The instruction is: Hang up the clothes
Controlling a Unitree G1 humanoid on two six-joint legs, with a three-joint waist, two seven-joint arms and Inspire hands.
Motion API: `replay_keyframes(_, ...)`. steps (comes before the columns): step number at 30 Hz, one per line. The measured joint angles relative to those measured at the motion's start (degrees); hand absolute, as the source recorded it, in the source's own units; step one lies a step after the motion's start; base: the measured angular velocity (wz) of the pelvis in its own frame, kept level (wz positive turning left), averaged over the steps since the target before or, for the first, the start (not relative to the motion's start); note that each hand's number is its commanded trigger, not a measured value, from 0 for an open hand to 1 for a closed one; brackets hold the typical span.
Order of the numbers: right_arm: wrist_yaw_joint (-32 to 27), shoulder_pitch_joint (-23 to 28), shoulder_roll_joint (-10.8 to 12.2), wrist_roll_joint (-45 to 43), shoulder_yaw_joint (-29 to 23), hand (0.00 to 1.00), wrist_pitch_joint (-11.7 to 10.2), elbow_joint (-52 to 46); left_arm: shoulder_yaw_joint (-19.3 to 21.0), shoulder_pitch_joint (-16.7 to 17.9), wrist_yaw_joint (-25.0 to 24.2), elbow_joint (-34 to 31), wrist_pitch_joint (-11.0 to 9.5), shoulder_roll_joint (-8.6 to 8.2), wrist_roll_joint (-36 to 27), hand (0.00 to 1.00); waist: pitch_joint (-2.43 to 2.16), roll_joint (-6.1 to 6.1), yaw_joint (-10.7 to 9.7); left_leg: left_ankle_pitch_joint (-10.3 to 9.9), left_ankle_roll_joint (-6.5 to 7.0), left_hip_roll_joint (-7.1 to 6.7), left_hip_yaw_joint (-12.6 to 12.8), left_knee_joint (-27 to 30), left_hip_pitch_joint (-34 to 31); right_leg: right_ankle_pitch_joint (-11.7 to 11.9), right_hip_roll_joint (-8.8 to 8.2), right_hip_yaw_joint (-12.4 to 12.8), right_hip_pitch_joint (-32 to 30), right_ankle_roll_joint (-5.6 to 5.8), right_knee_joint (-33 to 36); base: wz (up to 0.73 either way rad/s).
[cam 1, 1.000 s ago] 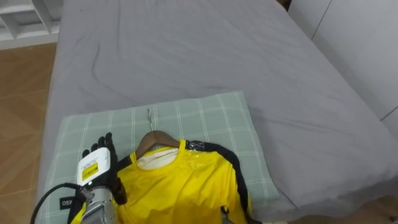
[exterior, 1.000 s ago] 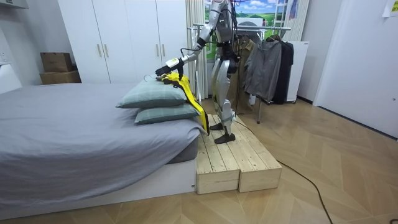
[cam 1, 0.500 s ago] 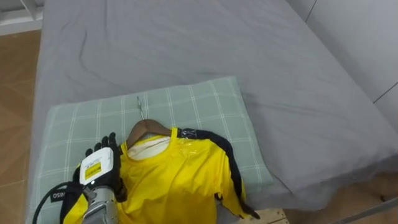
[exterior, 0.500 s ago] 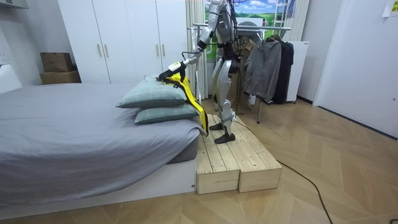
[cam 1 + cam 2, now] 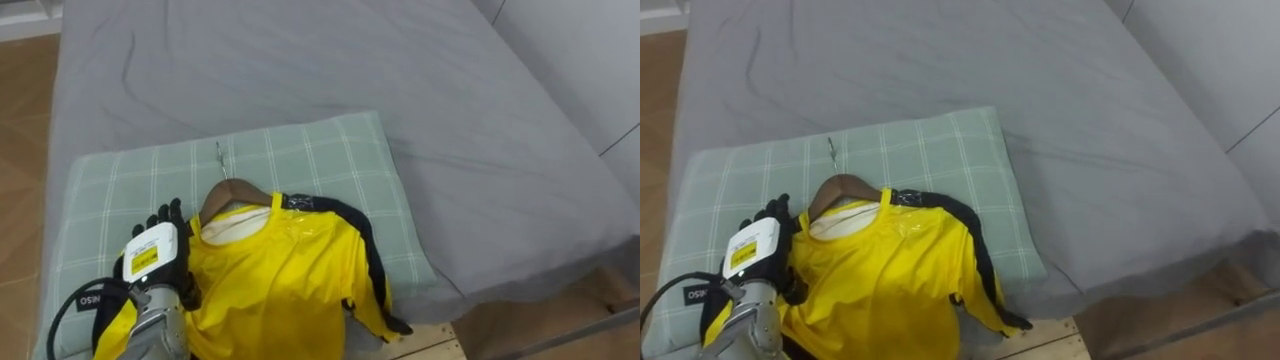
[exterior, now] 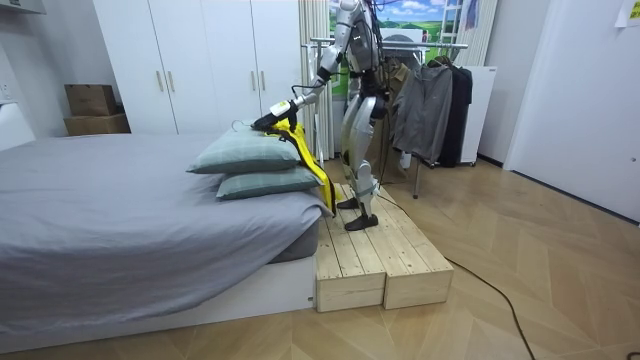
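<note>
The left hand [image 5: 153, 258] sits at the lower left of the eye views, back upward, resting on the near shoulder of the shirt [image 5: 285, 285]. From above I cannot tell whether it grips the cloth or only lies on it.

The shirt is yellow with black trim and spreads across the lower middle of the frame. Its collar is threaded on a wooden hanger [image 5: 232, 190], and its right sleeve trails off the pillow's lower edge. The hanger's hook [image 5: 220, 160] points to the top of the frame and lies flat on the pillow [image 5: 310, 160], which is green and checked. The pillow lies on the grey bed [image 5: 300, 70] that spans the upper frame.

In the room view, this pillow tops a second one [image 6: 265, 183], and the shirt hangs down past both. The robot stands on a wooden platform [image 6: 375, 255] beside the bed, one arm stretched out to the pillow. A clothes rack [image 6: 430, 100] stands behind the robot, with wardrobes [image 6: 200, 60] at the upper left.
</note>
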Motion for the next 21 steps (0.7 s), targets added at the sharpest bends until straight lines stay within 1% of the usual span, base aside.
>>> replay_keyframes(4,-0.3,0.2,0.0,0.0,0.4,0.00,0.1,-0.3,0.0,-0.2,-0.9,0.1,0.0,0.24,-0.6,0.00,0.08,-0.02,0.4,-0.1,-0.06,0.21,0.4,1.0,-0.5,-0.5,0.05,0.1,-0.8,-0.62,1.6,0.00)
replay_keyframes(10,-1.8,0.2,0.0,0.0,0.4,0.00,0.0,-0.9,0.2,-0.2,-0.9,0.9,0.0,0.67,-0.7,0.00,0.17,-0.14,0.4,-0.1,-0.10,0.29,0.8,1.5,-1.2,-0.6,0.13,0.4,-2.1,-0.90,2.9,-0.01)
replay_keyframes(11,-2.1,0.2,0.0,0.0,0.4,0.00,0.0,-0.9,0.2,-0.2,-0.8,0.9,-0.1,0.86,-1.0,0.04,0.29,-0.34,0.3,-0.1,-0.10,0.26,1.0,1.6,-1.2,-0.7,0.10,0.6,-2.4,-0.99,3.4,-0.04)
replay_keyframes(12,-2.3,0.2,0.0,0.0,0.4,0.00,0.0,-0.9,0.2,-0.2,-0.8,0.9,-0.1,0.97,-1.1,0.34,0.33,-0.39,0.3,-0.1,-0.12,0.26,1.0,1.7,-1.3,-0.7,0.09,0.7,-2.5,-1.01,3.6,-0.04)
replay_keyframes(14,-2.3,0.2,0.0,0.0,0.4,0.00,0.0,-0.9,0.2,-0.2,-0.8,0.9,-0.3,1.19,-1.6,0.80,0.36,-0.46,0.3,-0.2,-0.18,0.35,1.0,1.9,-1.4,-0.7,0.13,0.7,-2.6,-1.04,3.7,0.00)
replay_keyframes(15,-2.4,0.2,0.0,0.0,0.4,0.00,0.0,-0.9,0.2,-0.2,-0.8,0.9,-0.3,1.22,-1.6,1.00,0.36,-0.45,0.3,-0.2,-0.19,0.37,1.0,1.9,-1.5,-0.7,0.15,0.7,-2.6,-1.04,3.7,0.00)
replay_keyframes(19,-2.4,0.0,0.0,0.0,0.4,0.00,-0.5,-0.9,0.2,-0.4,-0.7,0.9,-0.8,1.63,-1.6,1.00,0.35,-0.46,0.3,-0.6,-0.26,1.07,0.9,3.0,-2.4,-0.7,0.36,0.6,-3.3,-1.08,4.1,0.00)
replay_keyframes(21,-2.4,0.0,0.1,0.0,0.4,0.00,-0.6,-0.9,0.2,-0.4,-0.6,0.9,-0.9,1.66,-1.6,1.00,0.35,-0.46,0.3,-0.8,-0.32,1.04,0.8,3.8,-2.6,-0.9,0.38,0.6,-3.3,-1.18,4.5,0.00)
